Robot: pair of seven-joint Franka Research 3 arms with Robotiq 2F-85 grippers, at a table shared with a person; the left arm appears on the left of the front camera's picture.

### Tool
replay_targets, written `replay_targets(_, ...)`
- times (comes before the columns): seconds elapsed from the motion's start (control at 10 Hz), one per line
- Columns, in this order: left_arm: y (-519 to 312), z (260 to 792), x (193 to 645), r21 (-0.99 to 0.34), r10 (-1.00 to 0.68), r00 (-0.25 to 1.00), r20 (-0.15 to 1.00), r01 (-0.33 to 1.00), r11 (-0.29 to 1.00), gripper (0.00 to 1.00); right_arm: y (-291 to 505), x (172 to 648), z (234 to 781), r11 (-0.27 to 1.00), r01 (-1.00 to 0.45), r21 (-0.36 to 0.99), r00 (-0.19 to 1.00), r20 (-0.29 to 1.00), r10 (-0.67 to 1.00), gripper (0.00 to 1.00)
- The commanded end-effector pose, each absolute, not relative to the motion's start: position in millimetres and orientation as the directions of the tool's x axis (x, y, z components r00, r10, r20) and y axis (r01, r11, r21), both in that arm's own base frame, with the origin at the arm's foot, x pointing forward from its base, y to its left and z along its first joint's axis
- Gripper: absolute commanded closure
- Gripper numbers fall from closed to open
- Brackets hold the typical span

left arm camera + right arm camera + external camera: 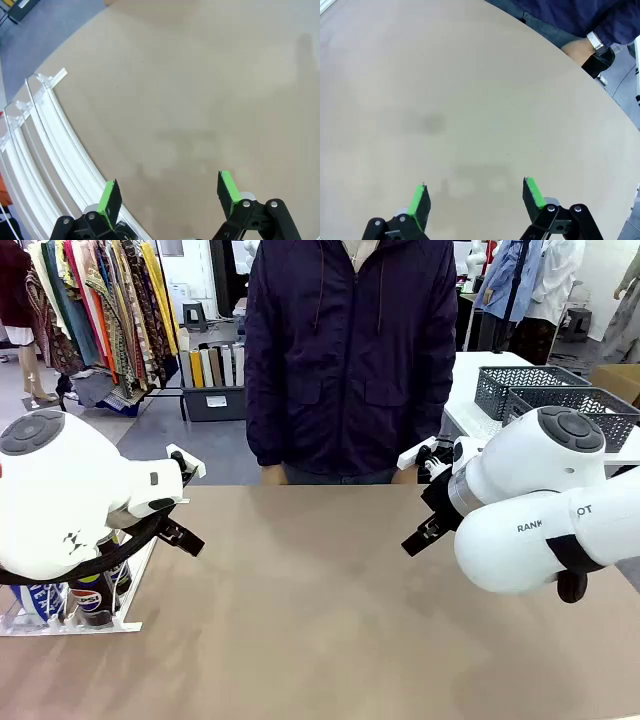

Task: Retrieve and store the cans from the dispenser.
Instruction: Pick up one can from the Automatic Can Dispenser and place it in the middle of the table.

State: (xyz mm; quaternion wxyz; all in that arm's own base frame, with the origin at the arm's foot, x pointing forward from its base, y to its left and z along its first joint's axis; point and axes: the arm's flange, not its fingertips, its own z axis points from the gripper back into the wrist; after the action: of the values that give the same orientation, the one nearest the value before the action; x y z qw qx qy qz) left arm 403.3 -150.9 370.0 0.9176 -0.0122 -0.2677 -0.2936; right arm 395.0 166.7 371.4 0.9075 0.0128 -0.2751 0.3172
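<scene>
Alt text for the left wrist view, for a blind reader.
The left gripper, open and holding nothing, hangs above the bare tan table. White rails of the dispenser curve along the picture's left side.

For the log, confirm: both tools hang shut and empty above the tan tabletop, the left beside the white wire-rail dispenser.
Not shut: both hang open. The wrist views show the left tool, beside the white wire-rail dispenser, and the right tool spread wide and empty above the tan tabletop.
</scene>
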Motion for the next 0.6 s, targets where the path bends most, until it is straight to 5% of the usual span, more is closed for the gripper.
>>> replay_targets(0.0, -150.9, 370.2, 403.3, 0.135, -0.532, 0.684, 0.499, 0.545, 0.827, 0.0, 166.7, 395.0, 371.4, 0.798, -0.583, -0.151, 0.647, 0.507, 0.569, 0.0)
replay_targets(0.5, -150.9, 370.2, 403.3, 0.135, -0.532, 0.684, 0.499, 0.545, 0.827, 0.0, 166.7, 395.0, 371.4, 0.798, -0.583, -0.151, 0.647, 0.507, 0.569, 0.0)
